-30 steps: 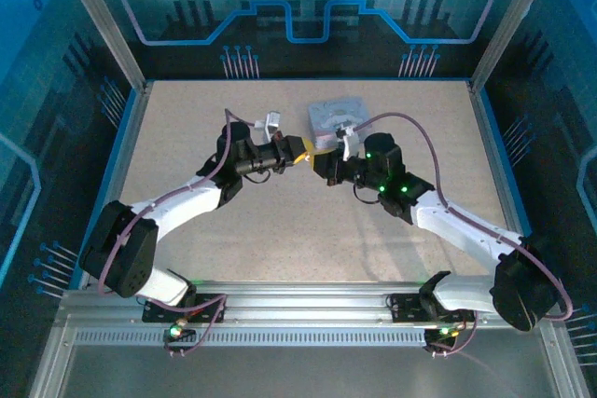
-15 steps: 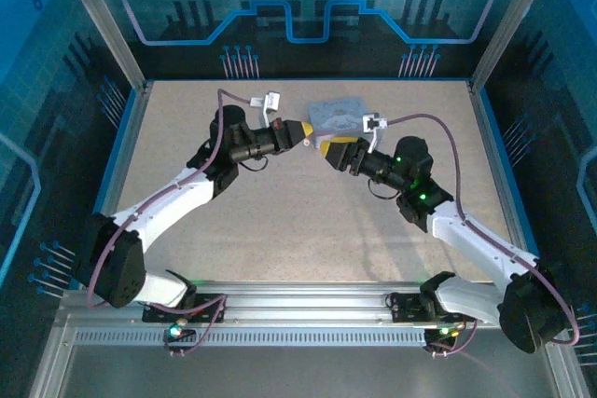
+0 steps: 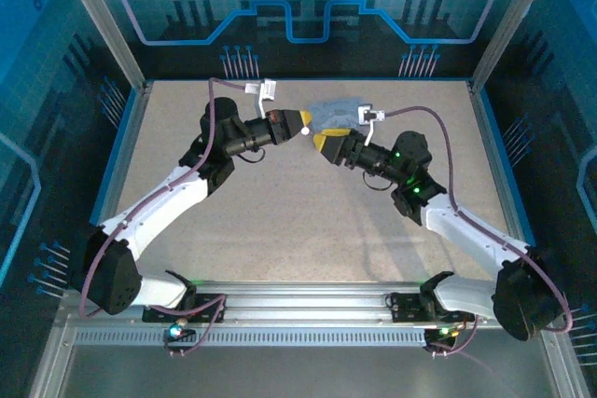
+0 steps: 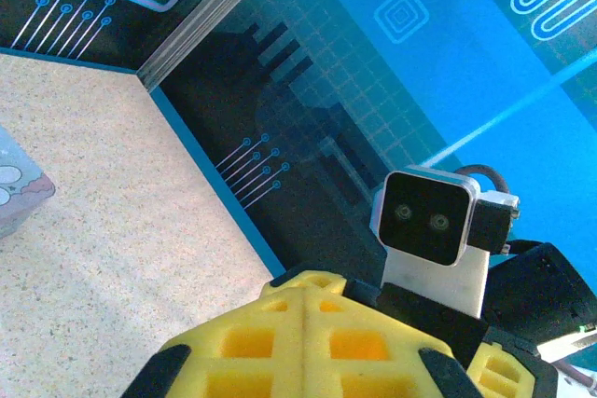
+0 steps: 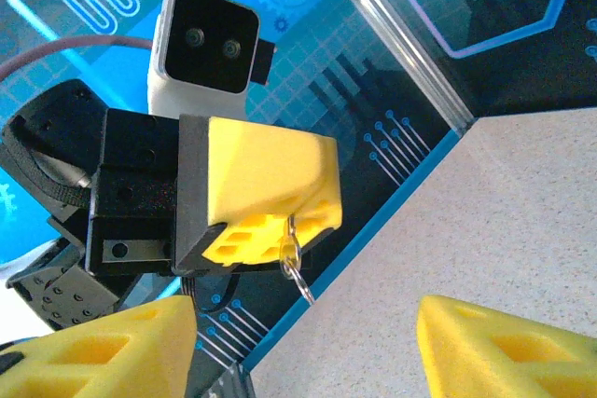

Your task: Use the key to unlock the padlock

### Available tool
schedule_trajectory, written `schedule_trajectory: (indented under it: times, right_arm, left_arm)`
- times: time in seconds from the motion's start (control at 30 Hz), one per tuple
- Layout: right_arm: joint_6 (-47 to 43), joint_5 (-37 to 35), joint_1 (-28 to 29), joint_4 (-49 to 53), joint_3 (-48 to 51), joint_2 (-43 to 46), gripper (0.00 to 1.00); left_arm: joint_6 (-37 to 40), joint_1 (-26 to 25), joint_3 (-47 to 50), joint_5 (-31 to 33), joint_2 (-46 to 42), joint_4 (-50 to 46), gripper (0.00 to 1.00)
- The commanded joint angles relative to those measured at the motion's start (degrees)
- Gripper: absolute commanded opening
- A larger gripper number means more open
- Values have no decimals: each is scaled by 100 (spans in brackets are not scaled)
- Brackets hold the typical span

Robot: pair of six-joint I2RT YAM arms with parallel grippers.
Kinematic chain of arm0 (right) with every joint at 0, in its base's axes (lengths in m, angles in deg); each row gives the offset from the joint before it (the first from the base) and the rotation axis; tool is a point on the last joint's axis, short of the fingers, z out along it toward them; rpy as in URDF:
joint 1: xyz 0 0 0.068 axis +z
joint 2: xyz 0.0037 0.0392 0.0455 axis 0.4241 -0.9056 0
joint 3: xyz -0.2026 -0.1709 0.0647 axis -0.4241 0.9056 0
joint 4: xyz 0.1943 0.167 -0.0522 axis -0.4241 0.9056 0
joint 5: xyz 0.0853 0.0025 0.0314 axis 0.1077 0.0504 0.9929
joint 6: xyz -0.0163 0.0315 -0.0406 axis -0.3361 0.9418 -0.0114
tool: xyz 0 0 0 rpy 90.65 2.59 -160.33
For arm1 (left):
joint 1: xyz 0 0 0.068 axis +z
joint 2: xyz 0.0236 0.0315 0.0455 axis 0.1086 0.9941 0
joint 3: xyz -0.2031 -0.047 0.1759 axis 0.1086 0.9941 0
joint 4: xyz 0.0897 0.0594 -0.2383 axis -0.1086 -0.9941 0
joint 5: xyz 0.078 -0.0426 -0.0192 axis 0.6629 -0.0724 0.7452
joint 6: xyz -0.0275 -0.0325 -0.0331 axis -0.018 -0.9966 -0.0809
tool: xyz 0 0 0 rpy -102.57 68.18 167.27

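Note:
My left gripper (image 3: 302, 124) is raised over the back of the table, its yellow fingers (image 5: 270, 188) pressed shut. A thin silvery metal piece with a small ring, the key (image 5: 297, 263) by its look, hangs out from between them. In the left wrist view the gripper (image 4: 312, 288) shows its jaws closed flat together. My right gripper (image 3: 321, 142) faces it from the right, a short gap away, and in the right wrist view it (image 5: 308, 347) stands open, fingers wide on either side below the key. The padlock is out of view.
The pale blue and pink box (image 3: 336, 113) with cartoon pictures lies on the speckled table just behind both grippers; its corner (image 4: 14, 188) shows in the left wrist view. Blue walls and metal frame posts (image 3: 129, 53) ring the table.
The right gripper has opened and drawn apart from the left gripper, which it met a second ago. Both grippers have moved higher over the table; the left stays shut.

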Motion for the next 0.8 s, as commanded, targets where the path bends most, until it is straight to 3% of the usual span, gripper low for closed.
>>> schedule_trajectory:
  times: [0.0,0.77]
  right_arm:
    - [22,148,124,-322,-294,-187,61]
    - [198,-66,257,-463,-326,-514,32]
  left_arm:
    - [203,-87,-168,-74,-138,102,0]
    - [38,-96,-51,-29,-85,333,0]
